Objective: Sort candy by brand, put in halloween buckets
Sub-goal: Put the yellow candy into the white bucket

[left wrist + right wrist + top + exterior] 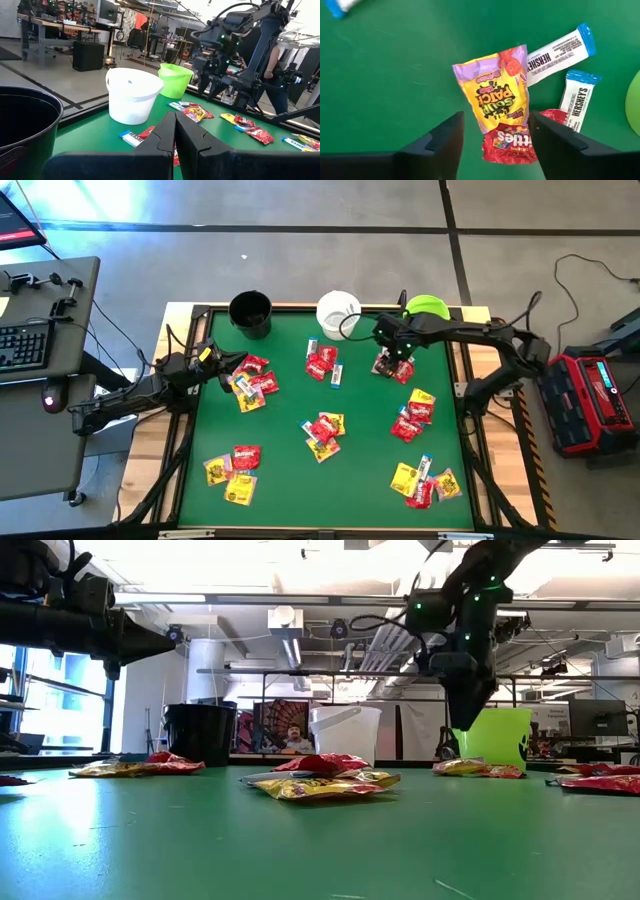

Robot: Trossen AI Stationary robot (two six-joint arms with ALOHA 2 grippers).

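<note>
The sorting has barely started, as far as can be judged. Nearly all the candy lies in loose mixed heaps across the green surface (370,480): one heap near the left claw (228,366), two down the middle (323,432), two along the right side, one at the front left corner and one at the front right. The three buckets stand in a row along the far edge: the black bucket (250,313), the white bucket (338,312) and the lime green bucket (428,307). From above the black one looks empty; what the other two hold is hard to tell at this angle.

The right claw (496,135) hangs over the small heap just in front of the green bucket, its fingers spread wide with nothing between them. Directly below it lies a yellow packet (495,90) with a purple top, lapping over a red packet (510,142). Two slim white-and-blue bars (559,50) lie just beside them, one slanted, one more upright. The wrappers are flat, glossy and crinkled, so they will likely slide on the surface and be hard to pinch singly where they overlap.

The left claw is pressed together and empty, held above the surface near the black bucket, pointing toward the white one.
</note>
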